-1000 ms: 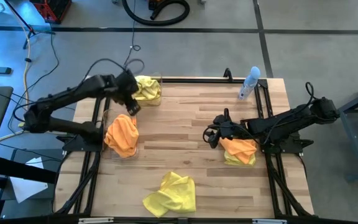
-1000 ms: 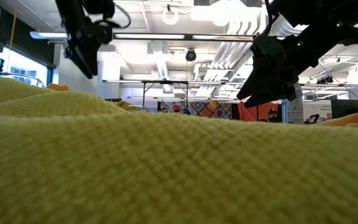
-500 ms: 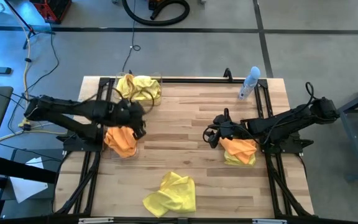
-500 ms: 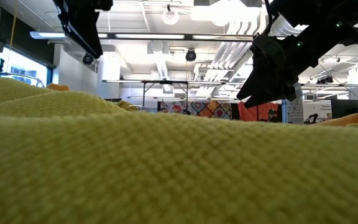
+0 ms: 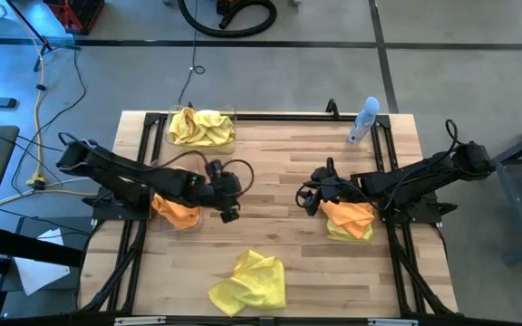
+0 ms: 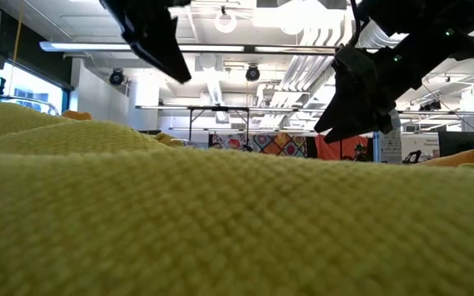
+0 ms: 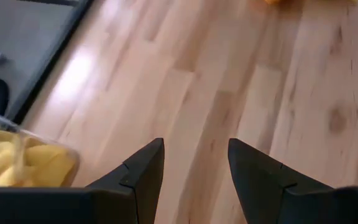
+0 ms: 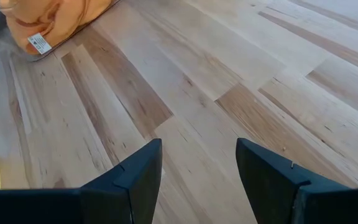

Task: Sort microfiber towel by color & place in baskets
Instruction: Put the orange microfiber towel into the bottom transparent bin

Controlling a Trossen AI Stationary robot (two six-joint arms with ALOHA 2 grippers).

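Observation:
My left gripper (image 5: 228,201) (image 7: 194,146) is open above bare wood near the table's middle, just right of a clear basket (image 5: 199,217) holding an orange towel (image 5: 176,209). A second basket (image 5: 234,138) at the far edge holds yellow towels (image 5: 202,127) (image 7: 14,160). My right gripper (image 5: 308,199) (image 8: 197,146) is open over bare table, left of an orange towel (image 5: 352,213) lying on a yellow one (image 5: 344,233). Another yellow towel (image 5: 249,281) lies crumpled near the near edge and fills the low view (image 6: 237,222).
A slim clear spray bottle (image 5: 362,122) stands at the far right corner. Black frame rails run along the table's left and right sides. Bare wood lies between the two grippers. Cables lie on the floor beyond the far edge.
My left gripper has moved from beside the far yellow basket toward the near edge and to the right, passing over the orange basket, and now hangs near the table's middle. The right arm and the towels have kept still.

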